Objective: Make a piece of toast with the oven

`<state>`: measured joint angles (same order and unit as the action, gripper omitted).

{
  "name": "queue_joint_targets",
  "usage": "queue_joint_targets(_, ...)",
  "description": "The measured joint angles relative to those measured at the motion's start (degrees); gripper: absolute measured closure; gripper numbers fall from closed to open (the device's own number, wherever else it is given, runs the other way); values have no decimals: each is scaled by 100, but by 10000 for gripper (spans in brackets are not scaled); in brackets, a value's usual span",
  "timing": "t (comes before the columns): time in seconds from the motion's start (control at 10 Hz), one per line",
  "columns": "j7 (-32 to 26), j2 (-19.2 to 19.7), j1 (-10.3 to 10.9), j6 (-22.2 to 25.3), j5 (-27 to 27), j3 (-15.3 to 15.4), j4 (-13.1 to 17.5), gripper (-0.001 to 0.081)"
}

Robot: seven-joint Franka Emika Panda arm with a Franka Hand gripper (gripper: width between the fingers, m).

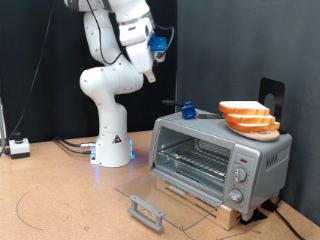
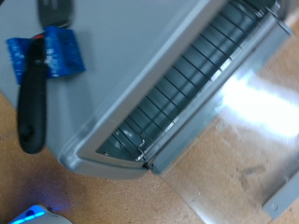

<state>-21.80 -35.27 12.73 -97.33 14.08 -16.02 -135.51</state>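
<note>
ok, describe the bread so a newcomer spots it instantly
Find the silver oven on the wooden table, its glass door folded down. The bread is stacked on its roof at the exterior view's right end: tan slices, unlike the blue-and-black tool beside them.

The toaster oven (image 1: 218, 155) was silver, its open glass door (image 1: 160, 196) clear with a grey bar handle (image 1: 146, 211), and its wire rack (image 2: 183, 86) was shiny metal. The bread slices (image 1: 248, 116) on its top were pale with golden-brown crusts. A black-handled tool (image 2: 34, 98) lay with something blue around its neck. The robot arm (image 1: 112, 90) was white. The desk (image 1: 50, 195) was light brown wood-grain. The backdrop (image 1: 230, 45) was black.
</note>
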Motion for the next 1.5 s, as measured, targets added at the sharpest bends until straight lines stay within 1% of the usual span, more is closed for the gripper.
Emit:
queue_joint_targets(0.2, -170, -343, 120, 136, -1, 197, -133, -5)
queue_joint_targets(0.3, -129, -515, 128, 239, -41, 331, -226, -5)
queue_joint_targets(0.4, 50, -695, 118, 250, -100, 496, -362, -5)
queue_joint_targets(0.6, 414, -1089, 96, 205, -160, 858, -718, -5)
queue_joint_targets(0.7, 505, -1296, 100, 121, -142, 1023, -914, -5)
queue_joint_targets(0.9, 612, -1697, 149, -52, 133, 1316, -1248, -5)
queue_joint_targets(1.0, 674, -1856, 198, 45, 337, 1430, -1319, -5)
queue_joint_targets(1.1, 757, -1945, 246, 116, 437, 1479, -1336, -5)
queue_joint_targets(1.3, 649, -1940, 256, 117, 356, 1516, -1331, -5)
queue_joint_targets(1.5, 496, -1961, 310, 149, 162, 1734, -1249, -5)
